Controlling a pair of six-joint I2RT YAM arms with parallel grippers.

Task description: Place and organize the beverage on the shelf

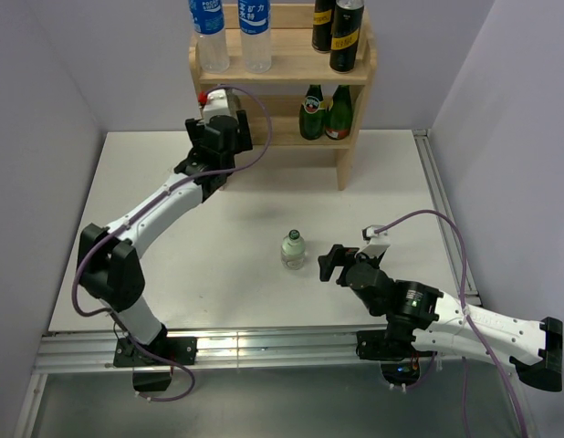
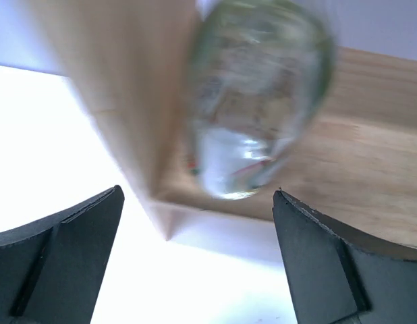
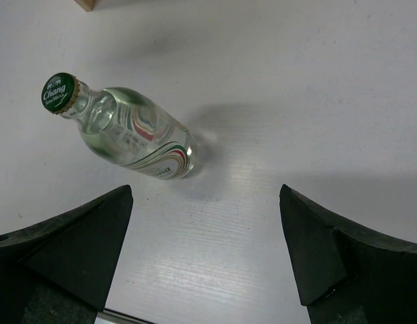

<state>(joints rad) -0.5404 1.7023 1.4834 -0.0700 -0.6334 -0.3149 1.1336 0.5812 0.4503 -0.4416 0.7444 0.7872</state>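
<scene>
The wooden shelf [image 1: 355, 68] stands at the far edge of the table. Its top board holds two blue-labelled water bottles [image 1: 210, 36] on the left and two dark cans [image 1: 346, 35] on the right. My left gripper [image 1: 220, 135] is at the left end of the lower tier, open. In the left wrist view a clear bottle [image 2: 259, 94] sits blurred on the lower board [image 2: 370, 155], just beyond the open left gripper [image 2: 197, 196] and apart from it. A second green-capped bottle [image 1: 293, 249] stands mid-table. My right gripper [image 1: 329, 263] is open to its right. In the right wrist view this bottle [image 3: 127, 135] is ahead-left of the right gripper [image 3: 205, 196].
Two dark green glass bottles with red labels [image 1: 324, 114] stand at the right of the lower tier. The shelf's left post [image 2: 121, 88] is close to my left finger. Grey walls close in on both sides, and a metal rail [image 1: 264, 347] runs along the near edge.
</scene>
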